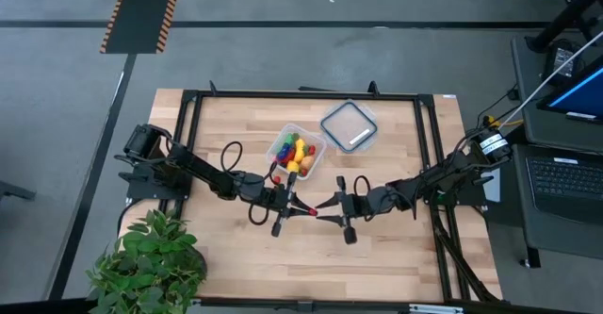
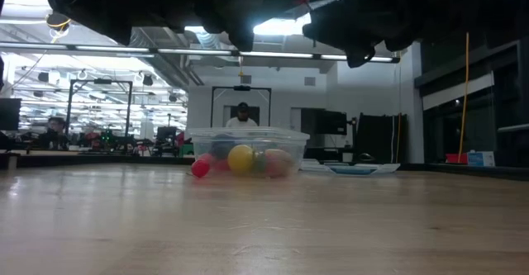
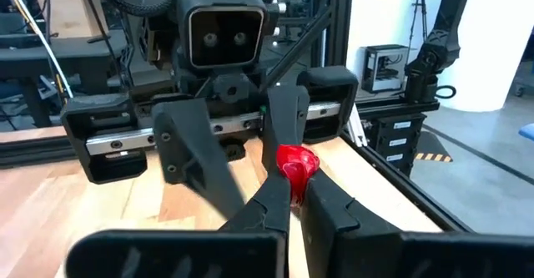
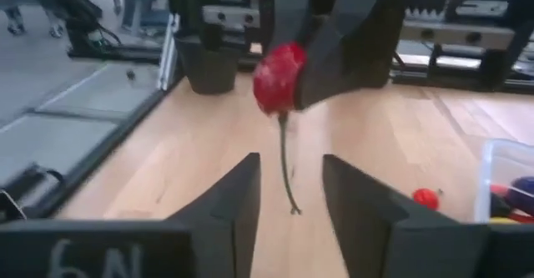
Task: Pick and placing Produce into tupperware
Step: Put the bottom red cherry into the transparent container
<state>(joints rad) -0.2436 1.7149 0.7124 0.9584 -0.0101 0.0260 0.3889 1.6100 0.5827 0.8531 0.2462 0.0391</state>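
Note:
The clear tupperware (image 1: 297,151) stands on the table's far middle and holds several coloured Produce pieces (image 2: 240,158). One red piece (image 2: 201,168) lies on the table a little way off its wall. My left gripper (image 1: 300,206) is near the table's middle, shut on a small red Produce piece (image 3: 294,163) that has a thin dark stem (image 4: 286,174). My right gripper (image 4: 288,199) faces it from the table's right, open. Its fingers stand just short of the red piece, one on either side of the hanging stem, and touch nothing. My left gripper pinches the red Produce piece's round body (image 4: 278,76) between its two fingertips (image 3: 275,201). The fingers come roughly level from the table's left. The piece is lifted clear of the table, and its thin stem hangs below it.
The flat clear lid (image 1: 349,125) lies on the table to the right of the tub, toward the far edge. A leafy potted plant (image 1: 151,257) stands at the near left corner. A dark frame (image 1: 301,95) runs around the table. Bare wood (image 1: 377,257) lies on the near side.

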